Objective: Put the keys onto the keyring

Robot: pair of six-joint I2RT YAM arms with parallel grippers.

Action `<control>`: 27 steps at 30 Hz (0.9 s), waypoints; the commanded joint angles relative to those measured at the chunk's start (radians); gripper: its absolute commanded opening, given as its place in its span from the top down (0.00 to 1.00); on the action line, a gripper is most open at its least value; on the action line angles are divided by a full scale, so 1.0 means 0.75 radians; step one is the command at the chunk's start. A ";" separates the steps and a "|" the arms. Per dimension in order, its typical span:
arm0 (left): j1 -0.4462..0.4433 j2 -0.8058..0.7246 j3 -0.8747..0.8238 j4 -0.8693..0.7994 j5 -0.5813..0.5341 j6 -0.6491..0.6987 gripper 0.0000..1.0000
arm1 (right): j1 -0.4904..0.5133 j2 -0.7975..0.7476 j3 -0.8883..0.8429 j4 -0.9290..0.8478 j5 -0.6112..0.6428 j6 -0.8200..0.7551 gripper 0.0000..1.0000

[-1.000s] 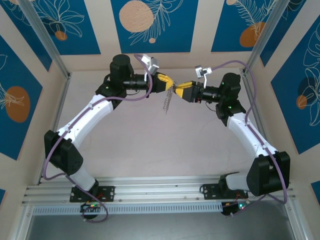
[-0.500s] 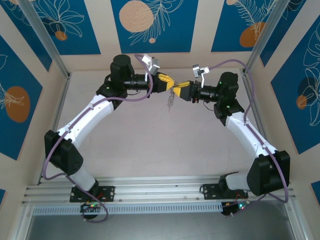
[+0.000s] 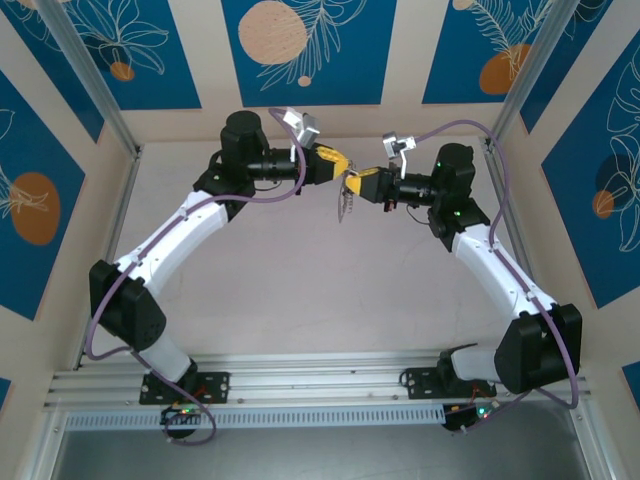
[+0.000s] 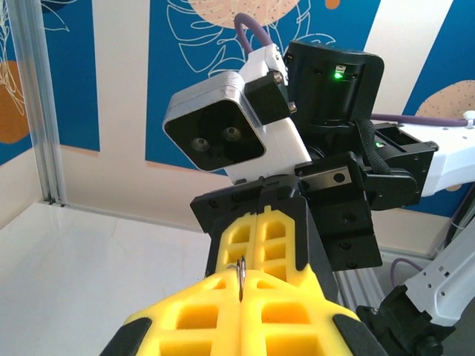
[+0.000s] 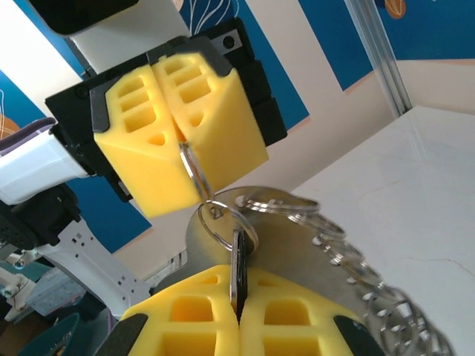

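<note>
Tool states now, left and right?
Left tool: closed, pinching the keyring by a small ring.
Right tool: closed on the key.

Bright, even light; soft faint shadows. Wrist views sharp up close, backgrounds slightly soft.

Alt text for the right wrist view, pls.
The right gripper, shut on a small dark key, faces the left gripper, shut on a small metal ring that links to a second ring by the key. A grey oval keyring fringed with silvery rings hangs behind them, over a white table.
</note>
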 commanded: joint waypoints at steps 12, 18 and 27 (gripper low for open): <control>-0.017 -0.064 -0.063 0.234 -0.073 -0.121 1.00 | 0.105 0.055 0.156 -0.272 -0.095 -0.190 1.00; -0.019 -0.068 -0.096 0.304 -0.134 -0.177 1.00 | 0.020 -0.020 0.078 -0.280 -0.075 -0.163 0.66; -0.019 -0.057 -0.169 0.476 -0.222 -0.328 1.00 | -0.174 -0.271 -0.133 -0.195 -0.014 -0.028 0.53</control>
